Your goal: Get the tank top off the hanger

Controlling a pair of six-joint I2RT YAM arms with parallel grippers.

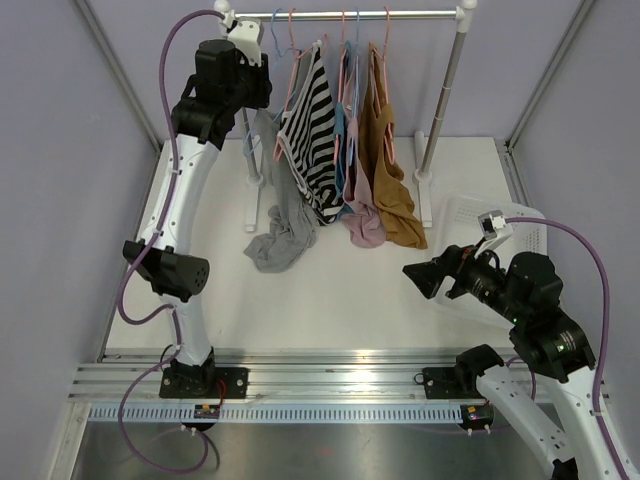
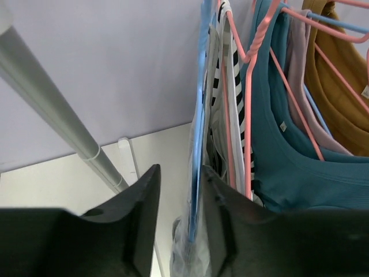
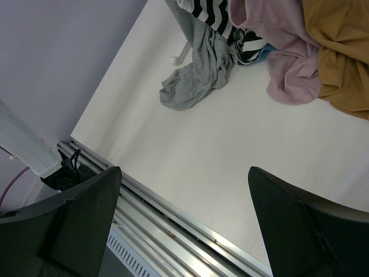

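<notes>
Grey tank top (image 1: 283,215) hangs at the left end of the rail (image 1: 350,15); its lower part lies heaped on the table (image 1: 330,300) below the rail. Left gripper (image 2: 180,170): jaws narrowed around the blue hanger (image 2: 198,144) under the rail, with a gap showing, not clamped. Right gripper (image 3: 184,173): jaws wide apart, empty, well in front of the rail. Tag (image 2: 282,124) inside the teal top (image 2: 288,161): too small to read.

Nothing readable is showing in any view. A small white tag (image 2: 282,124) is sitting on the teal top (image 2: 300,167), too small for reading.
</notes>
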